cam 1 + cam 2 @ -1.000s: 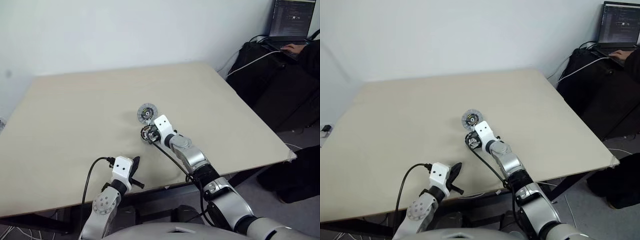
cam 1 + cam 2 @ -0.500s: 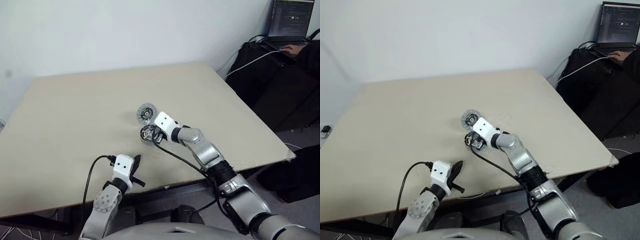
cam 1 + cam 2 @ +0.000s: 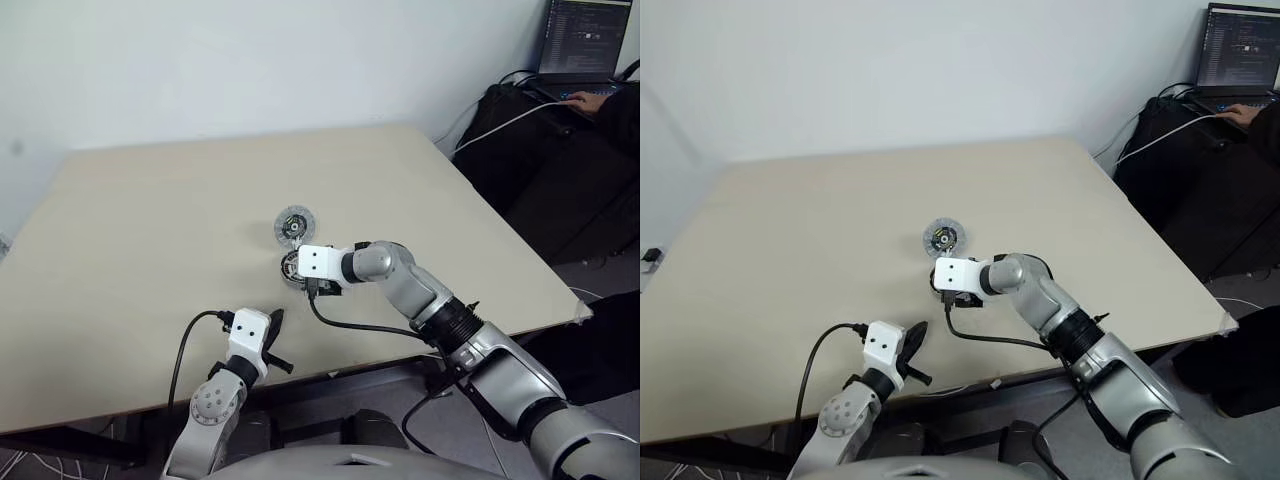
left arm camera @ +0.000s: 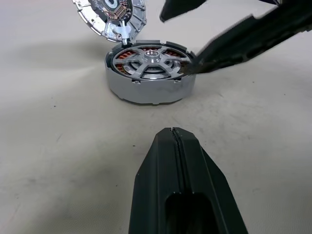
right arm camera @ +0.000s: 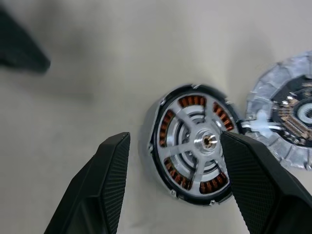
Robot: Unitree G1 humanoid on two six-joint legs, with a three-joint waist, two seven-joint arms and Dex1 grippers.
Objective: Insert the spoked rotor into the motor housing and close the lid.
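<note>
spoked rotor (image 5: 197, 146) inside motor housing (image 4: 146, 90) (lid (image 5: 287, 117) beside)

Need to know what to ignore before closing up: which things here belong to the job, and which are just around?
Job:
- rotor, already sitting in the housing
- lid, lying on the table beside the housing, dark face up
- right pincer, open above the housing
- left pincer, shut, near the table edge

Just around:
- table
- laptop and dark bags off to the right

Silver-spoked black-rimmed rotor (image 5: 197, 146), copper-brown housing windings (image 5: 187, 102), grey lid (image 5: 285, 117), beige table (image 3: 150, 230)
</note>
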